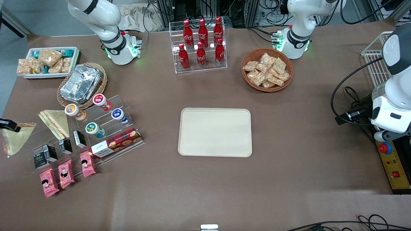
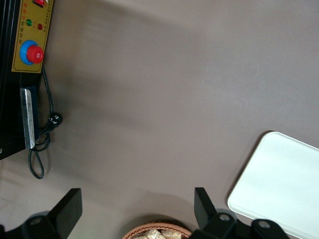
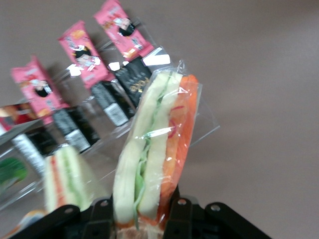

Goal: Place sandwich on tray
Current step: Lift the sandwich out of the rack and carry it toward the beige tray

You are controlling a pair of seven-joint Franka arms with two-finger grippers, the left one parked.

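My right gripper (image 1: 10,125) is at the working arm's end of the table, shut on the clear-wrapped triangular sandwich (image 1: 16,140). In the right wrist view the sandwich (image 3: 157,144) stands between the black fingers (image 3: 182,214), its pale bread, green leaf and orange-red edge showing; the gripper (image 3: 142,213) clamps its base. The cream-beige tray (image 1: 215,132) lies flat mid-table, with nothing on it, far from the gripper toward the parked arm; a corner of it shows in the left wrist view (image 2: 284,186).
A second triangular sandwich (image 1: 55,122) lies beside the held one on a clear display stand (image 1: 106,128) with yogurt cups, black packets and a cookie box (image 1: 115,143). Pink packets (image 1: 65,173) lie nearer the camera. A cola rack (image 1: 199,45) and a snack basket (image 1: 267,69) stand farther back.
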